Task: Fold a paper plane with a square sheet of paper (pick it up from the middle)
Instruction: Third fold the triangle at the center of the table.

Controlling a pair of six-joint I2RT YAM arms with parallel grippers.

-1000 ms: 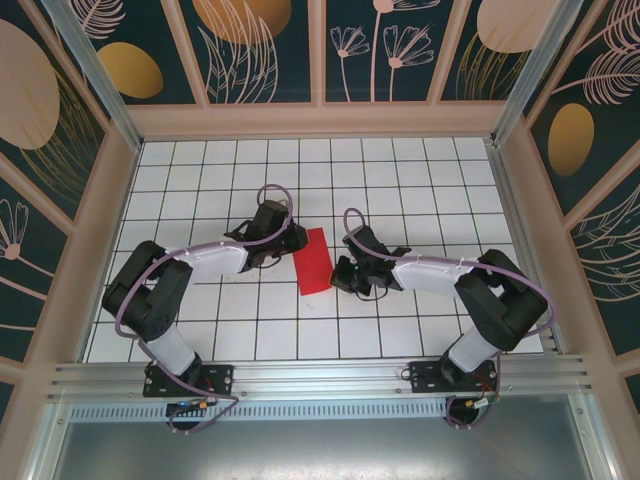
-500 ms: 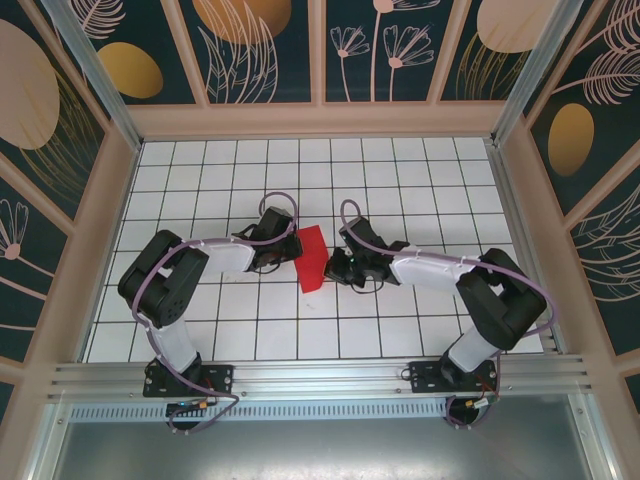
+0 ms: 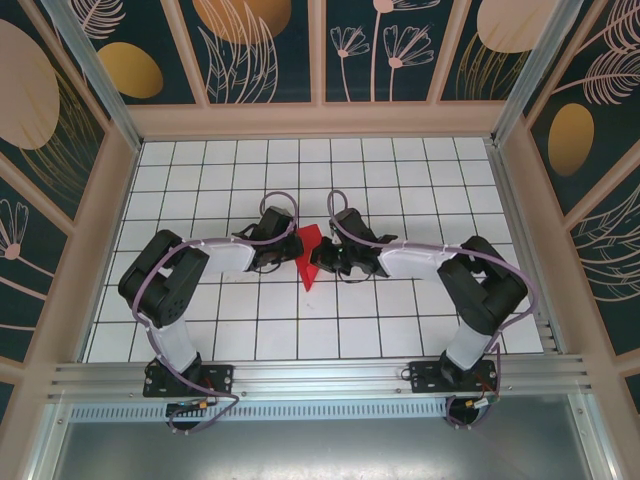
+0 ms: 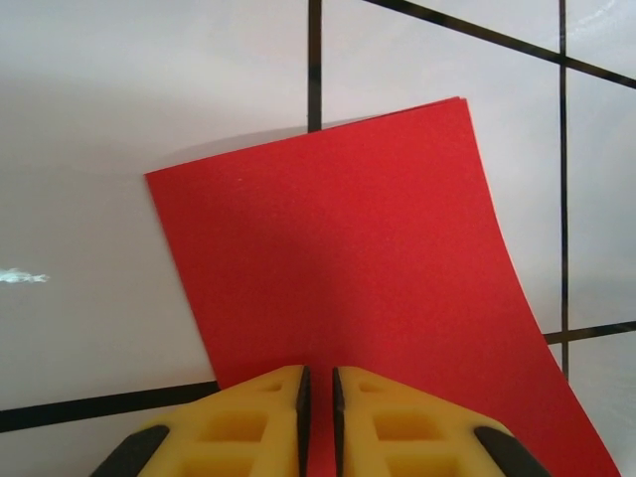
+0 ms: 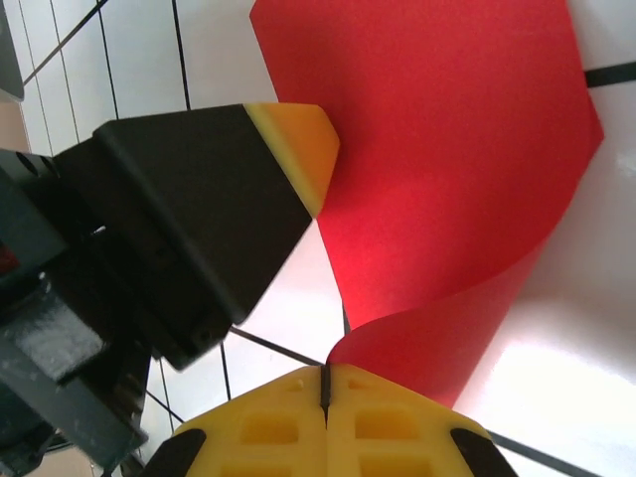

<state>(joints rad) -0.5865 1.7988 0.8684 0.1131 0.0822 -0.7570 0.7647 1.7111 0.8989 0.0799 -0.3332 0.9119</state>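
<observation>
The yellow-fingered right gripper (image 5: 325, 372) is clenched on a curled-up edge of the thin, bright red square sheet of paper (image 5: 447, 149). The left gripper (image 4: 318, 374), jaws nearly closed, presses the sheet's other side. The sheet lies mid-way up the white gridded tabletop (image 3: 400, 180).

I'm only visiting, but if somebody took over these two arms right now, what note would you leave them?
Left gripper: nearly shut, tips over the left side of the red paper. I can't confirm a real grip.
Right gripper: shut on the paper's other side, which curls up off the table.
Paper: mid-table, between the two grippers.
Done: it appears folded double, with two layers showing at one corner.
To do: the remaining folds.
</observation>
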